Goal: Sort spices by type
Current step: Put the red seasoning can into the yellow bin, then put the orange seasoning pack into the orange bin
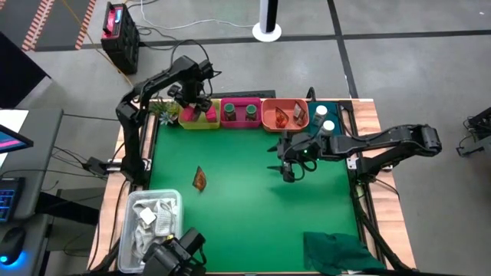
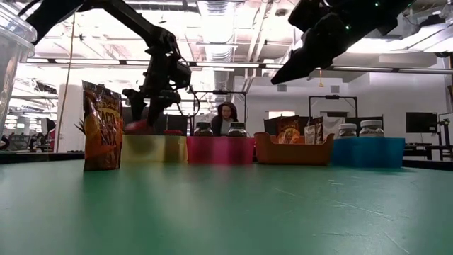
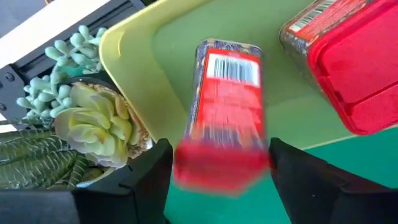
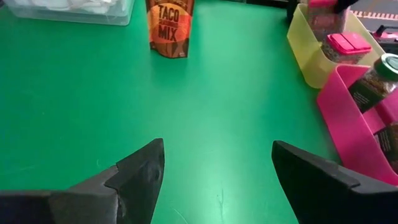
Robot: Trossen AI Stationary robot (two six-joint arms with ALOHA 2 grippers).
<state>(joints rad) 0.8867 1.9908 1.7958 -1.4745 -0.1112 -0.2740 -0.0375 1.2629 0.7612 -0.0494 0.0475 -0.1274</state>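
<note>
My left claw (image 3: 221,165) hangs over the glossy yellow tray (image 1: 201,124) at the table's 11 o'clock, pinching a red-capped pink box (image 3: 225,112) above its smooth floor, with a second boxy one (image 3: 345,62) lying just beside it. My right claw (image 1: 289,170) hovers spread above the bare green mat (image 1: 253,199) right of centre. One crinkly taco-mix packet (image 1: 199,179) stands alone at 9 o'clock, open mat all round.
</note>
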